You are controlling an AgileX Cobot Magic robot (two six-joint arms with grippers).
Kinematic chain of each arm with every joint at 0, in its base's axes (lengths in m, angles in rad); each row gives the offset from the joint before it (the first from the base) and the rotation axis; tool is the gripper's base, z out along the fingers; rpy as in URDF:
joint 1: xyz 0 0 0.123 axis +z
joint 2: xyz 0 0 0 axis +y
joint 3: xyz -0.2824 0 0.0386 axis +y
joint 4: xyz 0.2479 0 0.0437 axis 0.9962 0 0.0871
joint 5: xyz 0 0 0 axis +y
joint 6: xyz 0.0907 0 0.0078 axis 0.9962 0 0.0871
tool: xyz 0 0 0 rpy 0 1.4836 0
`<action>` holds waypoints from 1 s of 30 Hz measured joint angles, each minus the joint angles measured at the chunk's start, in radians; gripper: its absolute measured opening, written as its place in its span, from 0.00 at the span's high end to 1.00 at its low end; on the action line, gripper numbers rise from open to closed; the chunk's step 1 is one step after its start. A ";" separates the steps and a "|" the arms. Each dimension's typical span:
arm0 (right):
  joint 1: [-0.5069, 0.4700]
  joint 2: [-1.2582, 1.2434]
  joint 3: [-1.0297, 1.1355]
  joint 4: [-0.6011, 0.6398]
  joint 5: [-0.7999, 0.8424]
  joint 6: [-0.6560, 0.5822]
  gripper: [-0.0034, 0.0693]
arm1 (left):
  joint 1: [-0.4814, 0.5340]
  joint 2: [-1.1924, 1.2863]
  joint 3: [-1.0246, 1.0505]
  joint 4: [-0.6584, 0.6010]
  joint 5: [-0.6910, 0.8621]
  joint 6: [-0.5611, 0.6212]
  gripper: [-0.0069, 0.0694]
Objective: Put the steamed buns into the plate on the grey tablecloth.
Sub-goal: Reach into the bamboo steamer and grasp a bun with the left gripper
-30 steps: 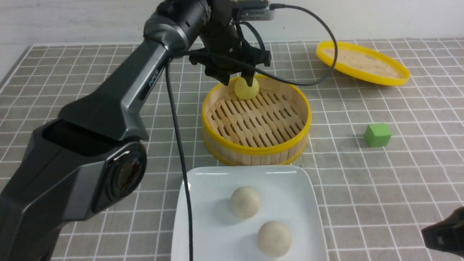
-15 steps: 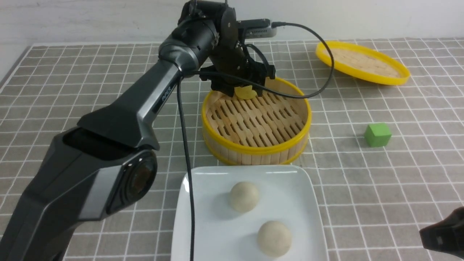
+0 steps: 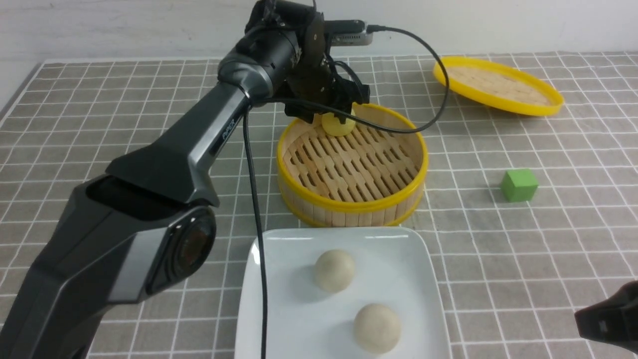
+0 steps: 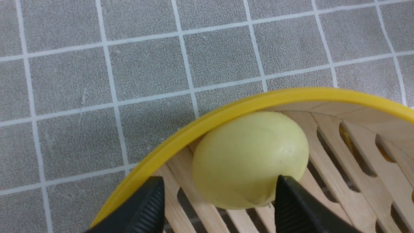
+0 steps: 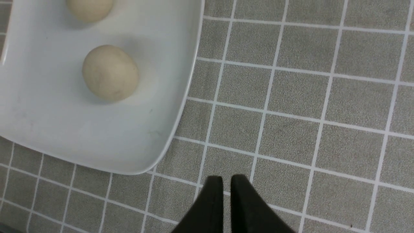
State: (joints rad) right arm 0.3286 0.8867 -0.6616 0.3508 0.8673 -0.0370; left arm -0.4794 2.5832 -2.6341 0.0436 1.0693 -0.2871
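Observation:
The pale yellow steamed bun lies in the bamboo steamer against its far rim. My left gripper is down over it and open. In the left wrist view the gripper has one finger touching the bun and the other finger a little apart from it. Two cream buns lie in the white square plate on the grey tablecloth. My right gripper is shut and empty, low over the cloth beside the plate.
The yellow-rimmed steamer lid lies at the far right. A green cube sits on the cloth right of the steamer. The left arm's cable hangs over the plate's left edge. My right gripper shows at the bottom right corner.
My left gripper has dropped down onto the yellow bun at the steamer's far rim, its fingers now either side of it. The bun, plate and right gripper have not moved.

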 joint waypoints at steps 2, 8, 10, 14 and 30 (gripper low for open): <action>0.000 0.000 0.000 0.000 -0.003 0.000 0.87 | 0.000 0.000 0.000 0.003 0.000 -0.001 0.30; 0.000 0.000 0.000 0.000 -0.008 0.000 0.86 | 0.000 0.000 0.002 0.006 0.000 -0.002 0.30; 0.000 0.000 0.000 0.000 -0.008 0.000 0.85 | 0.000 -0.001 0.016 0.007 -0.007 -0.002 0.31; 0.000 0.000 0.000 0.002 -0.010 0.000 0.85 | 0.000 0.000 0.051 0.014 -0.021 0.016 0.33; 0.000 0.000 0.000 0.002 -0.010 0.000 0.84 | -0.001 -0.003 0.059 0.055 0.006 0.048 0.85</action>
State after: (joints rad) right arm 0.3286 0.8867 -0.6616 0.3523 0.8568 -0.0370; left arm -0.4804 2.5805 -2.5750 0.0991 1.0751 -0.2392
